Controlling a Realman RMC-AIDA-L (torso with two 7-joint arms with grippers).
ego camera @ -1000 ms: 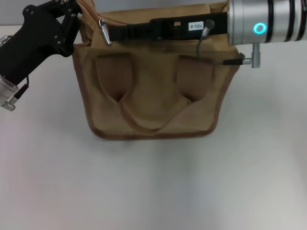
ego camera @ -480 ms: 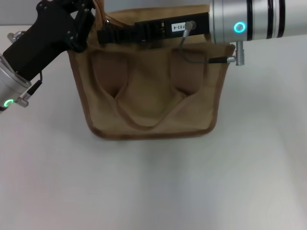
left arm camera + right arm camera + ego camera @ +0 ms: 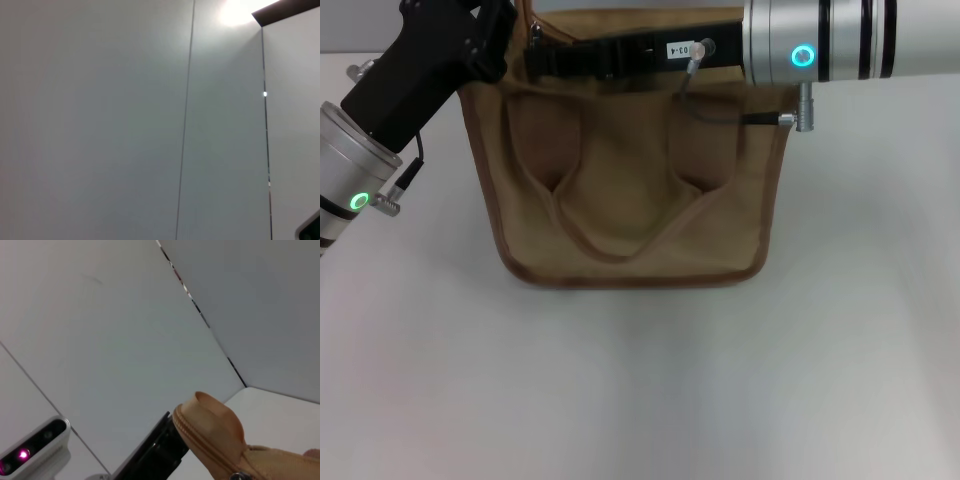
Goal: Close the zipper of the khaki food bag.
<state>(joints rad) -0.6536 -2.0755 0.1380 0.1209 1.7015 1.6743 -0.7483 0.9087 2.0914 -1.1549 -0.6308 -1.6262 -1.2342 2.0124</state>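
Zipper (image 3: 207, 442) ran along the top of the bag (image 3: 630, 200), which stood on the white table (image 3: 720, 380). Right gripper (image 3: 545, 62) reached level across the bag's top toward its left corner. Left gripper (image 3: 495, 30) tilted slightly up at that corner. Left claw was closed, right claw part open.

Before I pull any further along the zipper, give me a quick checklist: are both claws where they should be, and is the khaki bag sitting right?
1. Khaki food bag sits square on the white table: ok.
2. Left claw is at the bag's top left corner: ok. Grip on the fabric: cannot tell.
3. Right claw reaches across the bag's top edge toward the left end: ok. Whether it holds the pull tab: cannot tell.
4. Zipper teeth show in the right wrist view at the bag's raised end; closed along the full length: cannot tell.
5. Looped handle lies flat on the bag's face, away from the zipper: ok.
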